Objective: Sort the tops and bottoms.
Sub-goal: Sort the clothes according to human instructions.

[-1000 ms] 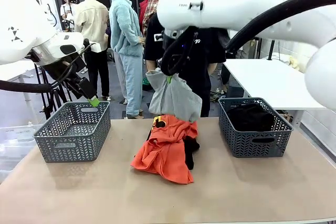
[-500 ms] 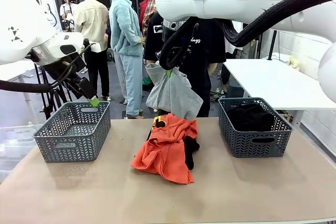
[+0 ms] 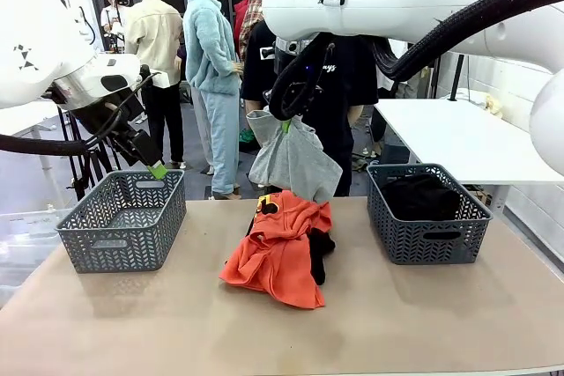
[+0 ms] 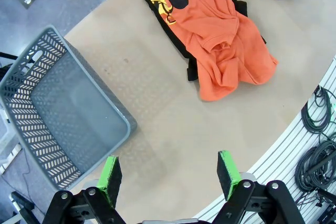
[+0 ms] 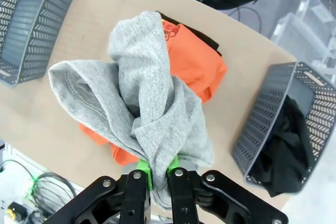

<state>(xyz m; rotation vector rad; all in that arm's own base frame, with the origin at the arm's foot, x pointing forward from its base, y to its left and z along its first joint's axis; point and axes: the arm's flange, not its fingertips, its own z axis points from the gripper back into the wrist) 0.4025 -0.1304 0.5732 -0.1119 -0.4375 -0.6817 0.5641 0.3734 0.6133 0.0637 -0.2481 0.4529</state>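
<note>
- The right gripper [image 3: 285, 126] stays clamped on the light grey top [image 3: 293, 163], which hangs slightly higher than a second ago above the orange-red top [image 3: 278, 253] on the surface [image 3: 132, 323].
- The left gripper [image 3: 157, 170], jaws wide and empty, has not moved from beside the left basket [image 3: 123, 228].
- Black bottoms [image 3: 421, 195] lie in the right basket [image 3: 429, 239].

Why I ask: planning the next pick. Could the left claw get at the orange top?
Probably yes: the left claw is open, the orange top lies uncovered; the grey top hangs above it.
</note>
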